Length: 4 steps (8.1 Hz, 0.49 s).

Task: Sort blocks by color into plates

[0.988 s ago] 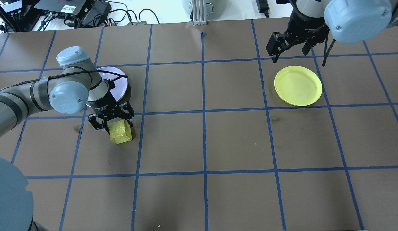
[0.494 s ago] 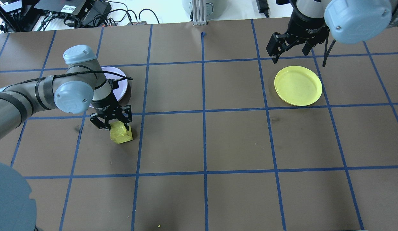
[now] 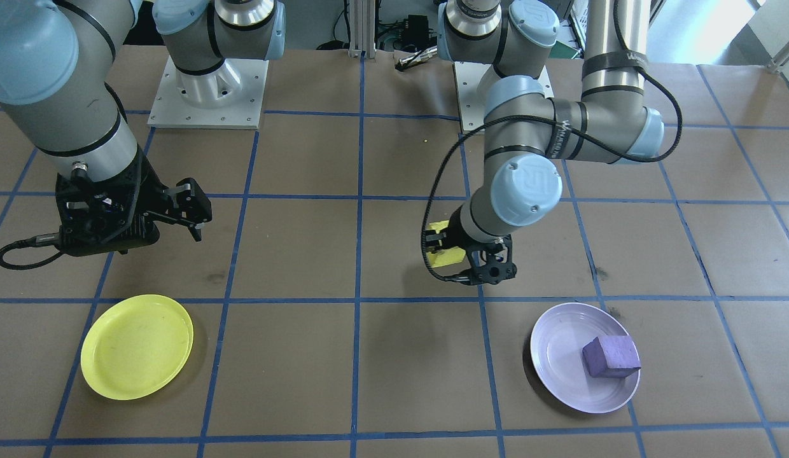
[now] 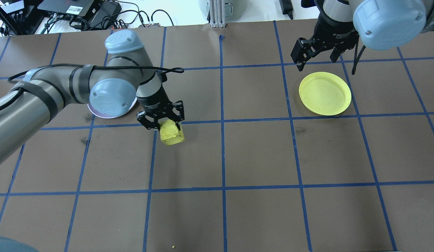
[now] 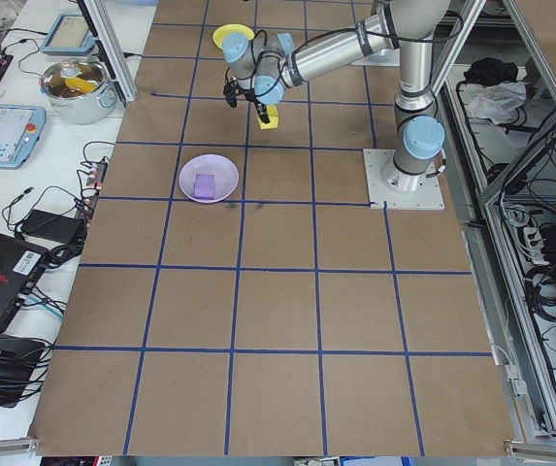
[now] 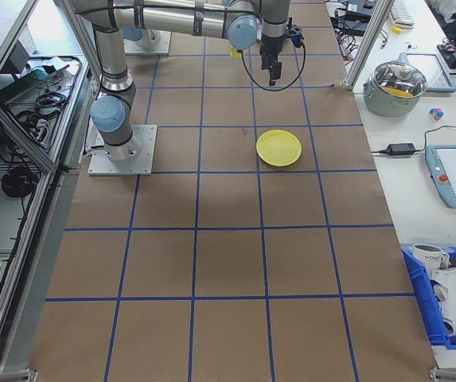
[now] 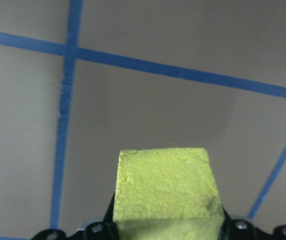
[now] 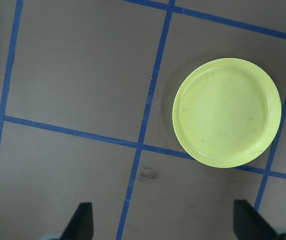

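**Yellow cube in the left gripper, held above the table on the way to its plate**

The left gripper (image 4: 167, 126) was clamped on the yellow foam cube (image 4: 171, 133), its fingers pressed to opposite faces, with the cube clear of the brown paper table (image 4: 259, 157); a shadow lay on the paper beneath it in the left wrist view. That grip made sense for a carry: the yellow plate (image 4: 325, 93) sat well apart on the robot's right side and was empty, so the cube had most of the table to cross. The purple cube (image 3: 611, 356) already lay inside the lavender plate (image 3: 560, 369), toward one edge, so that half of the sort looked finished. The right gripper (image 4: 316, 50) hung above the table just beyond the yellow plate with its fingers spread and nothing between them, probably parked there to leave the plate open, or to be ready for a hand-over.

From overhead, the left arm's elbow covered most of the lavender plate and all of the purple cube. In the front-facing view the wrist hid most of the yellow cube. The left wrist camera cut off the fingertips at the bottom edge, so how deep the cube sat between them could not be told.
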Available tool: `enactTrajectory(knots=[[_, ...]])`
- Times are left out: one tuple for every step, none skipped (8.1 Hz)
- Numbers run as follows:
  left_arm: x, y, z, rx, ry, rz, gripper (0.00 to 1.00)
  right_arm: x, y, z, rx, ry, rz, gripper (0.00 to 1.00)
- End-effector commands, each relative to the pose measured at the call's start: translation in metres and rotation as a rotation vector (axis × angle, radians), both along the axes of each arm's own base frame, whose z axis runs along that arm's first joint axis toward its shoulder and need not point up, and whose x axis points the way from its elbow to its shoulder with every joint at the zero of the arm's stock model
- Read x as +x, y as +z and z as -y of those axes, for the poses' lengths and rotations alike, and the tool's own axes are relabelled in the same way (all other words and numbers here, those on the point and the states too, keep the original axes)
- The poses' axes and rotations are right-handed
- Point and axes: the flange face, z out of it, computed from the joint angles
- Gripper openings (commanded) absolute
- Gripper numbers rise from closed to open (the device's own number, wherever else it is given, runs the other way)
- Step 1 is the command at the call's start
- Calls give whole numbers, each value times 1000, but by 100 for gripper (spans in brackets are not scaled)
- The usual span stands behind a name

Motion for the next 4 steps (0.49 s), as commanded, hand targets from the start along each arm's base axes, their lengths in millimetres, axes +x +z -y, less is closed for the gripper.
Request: enactTrajectory(knots=[[-123,22,-6,-17,14,-33,0,-1,0,0,-2,-1,-2,100],[-158,20,-9,-25,19,-17,0,-2,-1,1,-3,-1,-2,100],[-185,13,-9,-24,19,-9,0,-5,0,2,-5,25,-5,100],[-210,3,-12,-15,15,5,0,-24,0,6,-6,40,-7,100]])
